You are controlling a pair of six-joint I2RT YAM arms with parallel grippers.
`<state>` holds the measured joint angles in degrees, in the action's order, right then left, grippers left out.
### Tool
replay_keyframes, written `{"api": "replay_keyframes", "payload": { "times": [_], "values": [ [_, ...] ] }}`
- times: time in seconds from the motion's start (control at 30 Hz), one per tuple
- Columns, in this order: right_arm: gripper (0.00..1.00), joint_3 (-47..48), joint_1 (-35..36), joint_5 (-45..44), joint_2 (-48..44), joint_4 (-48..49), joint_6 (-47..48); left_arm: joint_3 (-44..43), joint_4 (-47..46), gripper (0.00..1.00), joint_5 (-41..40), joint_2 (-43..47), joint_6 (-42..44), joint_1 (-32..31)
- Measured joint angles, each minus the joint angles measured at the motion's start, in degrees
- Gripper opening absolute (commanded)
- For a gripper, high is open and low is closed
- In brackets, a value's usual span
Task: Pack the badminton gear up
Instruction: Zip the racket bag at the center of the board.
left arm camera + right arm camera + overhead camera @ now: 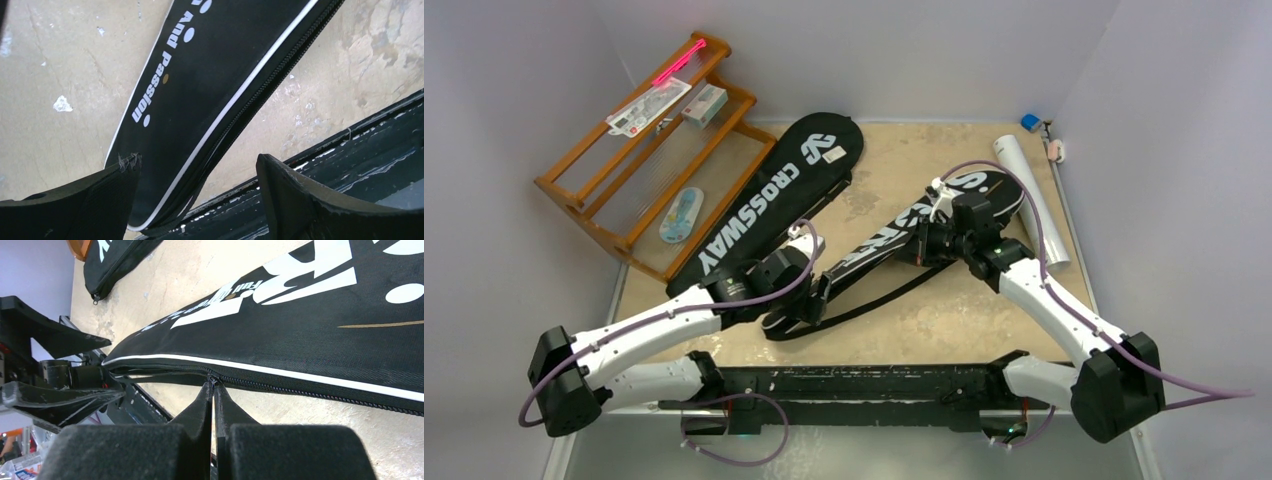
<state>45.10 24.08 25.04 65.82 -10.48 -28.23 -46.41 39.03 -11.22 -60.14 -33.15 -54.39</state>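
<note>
Two black racket covers lie on the tan table. The "CROSSWAY" cover point(774, 195) is at the left. The other cover point(876, 250) runs diagonally under both arms, and its long side shows in the right wrist view point(320, 335). My right gripper point(212, 386) is shut, its tips pinching the zipper pull point(212, 379) on that cover's edge. My left gripper point(197, 165) stands open over the narrow handle end of the same cover point(200, 85), with nothing gripped. A long white tube point(1032, 200) lies at the right.
An orange-brown wooden rack point(639, 150) leans at the back left, holding small packets point(649, 105) and a pink stick point(676, 65). A small blue item point(1030, 122) sits in the back right corner. A black rail point(864, 385) runs along the near edge.
</note>
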Motion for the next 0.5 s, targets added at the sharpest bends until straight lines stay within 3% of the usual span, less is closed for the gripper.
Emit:
{"api": "replay_keyframes", "payload": {
  "times": [0.1,0.17,0.3,0.33,0.5],
  "values": [
    [0.00,0.3,0.0,0.0,0.0,-0.1,0.0,1.0,-1.8,0.70,1.7,-1.2,1.2,0.0],
    [0.00,0.7,0.0,0.0,0.2,-0.3,0.4,1.3,-3.5,0.57,3.1,-2.9,1.9,0.0],
    [0.00,1.8,0.0,0.2,1.5,-0.3,1.5,1.6,-5.3,0.04,3.5,-6.8,2.7,0.0],
    [0.00,1.9,0.0,0.4,1.9,-0.3,1.6,1.6,-5.7,0.00,3.4,-7.6,2.7,0.0],
    [0.00,1.9,2.8,-0.8,3.3,-0.3,1.7,1.6,-7.6,0.00,3.0,-8.8,3.8,0.0]
  ]
}}
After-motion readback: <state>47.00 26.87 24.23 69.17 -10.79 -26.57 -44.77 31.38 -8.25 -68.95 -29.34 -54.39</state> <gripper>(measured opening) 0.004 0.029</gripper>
